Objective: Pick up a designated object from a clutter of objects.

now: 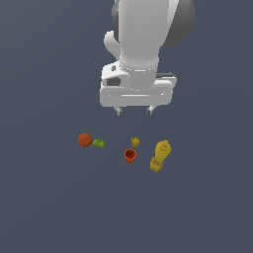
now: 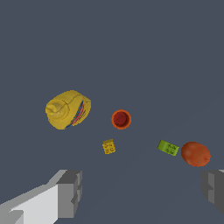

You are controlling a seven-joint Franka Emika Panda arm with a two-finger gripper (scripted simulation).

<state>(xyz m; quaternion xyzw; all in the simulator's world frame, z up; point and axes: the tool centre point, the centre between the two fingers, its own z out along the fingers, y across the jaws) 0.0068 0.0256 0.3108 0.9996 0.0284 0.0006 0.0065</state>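
Note:
The lime-green brick (image 1: 99,144) lies on the grey floor, right beside the orange-red ball (image 1: 85,140), on the exterior view's left of the clutter. In the wrist view the green brick (image 2: 168,148) sits just next to the ball (image 2: 195,154). My gripper (image 1: 134,110) hangs well above the floor, behind the clutter, open with nothing between its fingers. It sits nearer the tiny yellow brick (image 1: 135,142) than the green one. In the wrist view the gripper (image 2: 142,190) shows two grey fingertips (image 2: 70,192) set wide apart.
A small red cup (image 1: 130,156) stands in the middle of the clutter, seen from above as the cup (image 2: 121,119). A larger yellow bottle-like piece (image 1: 159,156) lies on the exterior view's right, also visible as the bottle (image 2: 68,109). The tiny yellow brick (image 2: 109,146) lies near the cup.

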